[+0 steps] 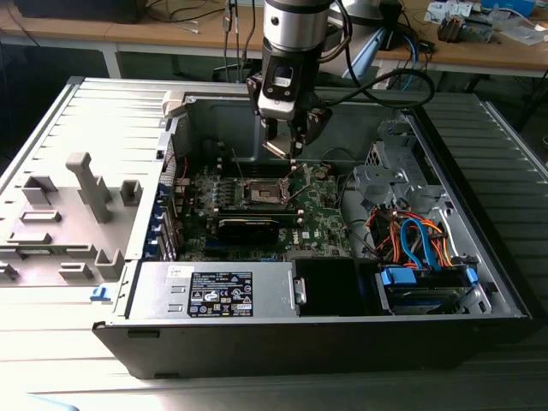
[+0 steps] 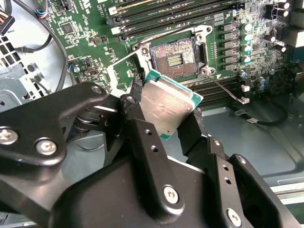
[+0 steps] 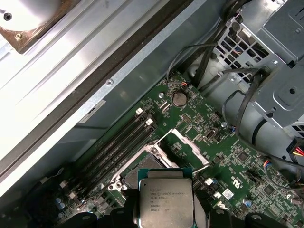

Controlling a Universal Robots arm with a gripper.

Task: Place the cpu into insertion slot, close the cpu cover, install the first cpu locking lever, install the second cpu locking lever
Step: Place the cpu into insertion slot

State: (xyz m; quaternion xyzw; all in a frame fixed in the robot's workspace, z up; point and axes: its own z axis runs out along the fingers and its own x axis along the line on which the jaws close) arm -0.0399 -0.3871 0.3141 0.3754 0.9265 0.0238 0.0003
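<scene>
cpu (image 2: 166,107) is clamped by its edges in the gripper (image 2: 164,114), hanging near the bare insertion slot (image 2: 173,59), not yet seated. the cpu cover (image 3: 190,147) stands open and one locking lever (image 2: 223,88) lies free, so all four steps look undone.

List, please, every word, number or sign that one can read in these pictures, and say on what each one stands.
No text can be read with certainty.
The cpu, held in the gripper: several dark printed lines on its metal top, too small to read.
The power supply label: black and white print, too small to read.
The white sticker on the circuit board: not legible.
</scene>
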